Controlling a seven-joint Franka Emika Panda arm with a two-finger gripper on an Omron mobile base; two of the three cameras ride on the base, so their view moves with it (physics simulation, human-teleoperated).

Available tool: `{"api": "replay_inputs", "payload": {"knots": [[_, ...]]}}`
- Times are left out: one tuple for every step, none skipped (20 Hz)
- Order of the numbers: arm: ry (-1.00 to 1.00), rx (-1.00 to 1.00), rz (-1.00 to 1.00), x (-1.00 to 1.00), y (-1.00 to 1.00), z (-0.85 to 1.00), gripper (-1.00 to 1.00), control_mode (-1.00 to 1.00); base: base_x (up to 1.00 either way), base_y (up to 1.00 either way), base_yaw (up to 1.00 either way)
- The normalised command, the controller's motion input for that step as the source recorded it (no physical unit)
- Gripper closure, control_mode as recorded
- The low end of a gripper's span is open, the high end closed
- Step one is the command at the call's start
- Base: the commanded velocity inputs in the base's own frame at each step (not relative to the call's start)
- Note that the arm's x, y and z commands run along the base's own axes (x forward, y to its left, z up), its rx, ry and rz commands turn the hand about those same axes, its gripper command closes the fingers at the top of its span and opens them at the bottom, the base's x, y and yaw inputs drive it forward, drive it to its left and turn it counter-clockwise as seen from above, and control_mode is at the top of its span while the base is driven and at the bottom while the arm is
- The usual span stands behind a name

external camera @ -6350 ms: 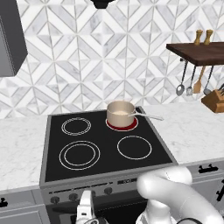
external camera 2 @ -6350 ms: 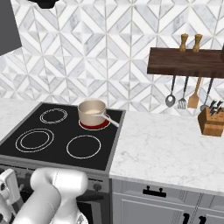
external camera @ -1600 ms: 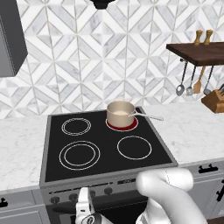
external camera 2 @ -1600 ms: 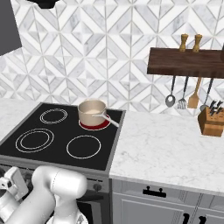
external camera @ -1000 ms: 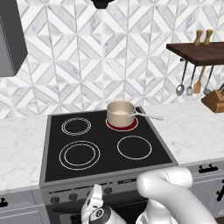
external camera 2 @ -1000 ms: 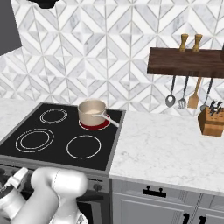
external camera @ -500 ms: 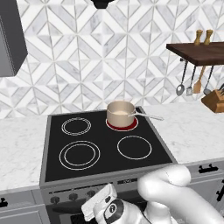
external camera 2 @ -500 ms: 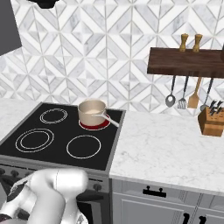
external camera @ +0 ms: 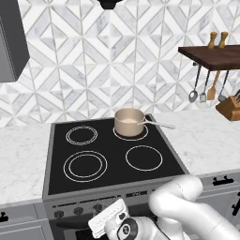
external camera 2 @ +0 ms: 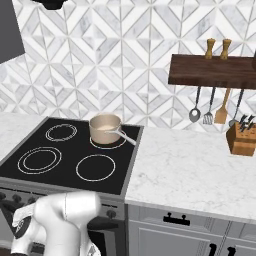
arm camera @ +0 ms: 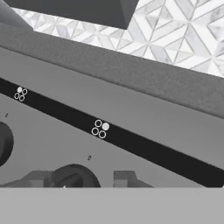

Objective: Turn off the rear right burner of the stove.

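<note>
In the left base view, the stove is sitting between two parts of the bench, and the rear right burner is lying under a pan at the back right of the glass. The ring is looking dark, not red. The pan handle is pointing to the right and a little forward.

In the right base view, the arm is reaching low in front of the steel panel, where the knobs are making a row along the stove's long axis, left to right.

In the hand view, the tool is sitting right at a dark round knob, with a finger on each side of it. I cannot tell how far it is open. A four-dot mark above is showing which burner this knob serves. To do the step well, I think the tool should stay centred on the knob and turn squarely.
</note>
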Motion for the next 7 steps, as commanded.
{"api": "replay_inputs", "payload": {"knots": [[-0.26,0.55,-0.21,-0.05,-0.29,0.39,1.00,-1.00,0.00,0.00,0.00],[-0.26,0.52,-0.22,-0.06,-0.30,0.41,1.00,-1.00,0.00,0.00,0.00],[-0.26,0.43,-0.23,-0.06,-0.24,0.39,1.00,-1.00,0.00,0.00,0.00],[-0.28,0.22,-0.09,-0.26,0.00,0.39,1.00,-1.00,0.00,0.00,0.00],[-0.12,0.00,0.00,0.00,0.00,0.00,1.00,-1.00,0.00,0.00,0.00],[0.00,0.00,0.00,0.00,0.00,0.00,1.00,-1.00,0.00,0.00,0.00],[0.00,0.00,0.00,0.00,0.00,0.00,1.00,-1.00,0.00,0.00,0.00]]}}
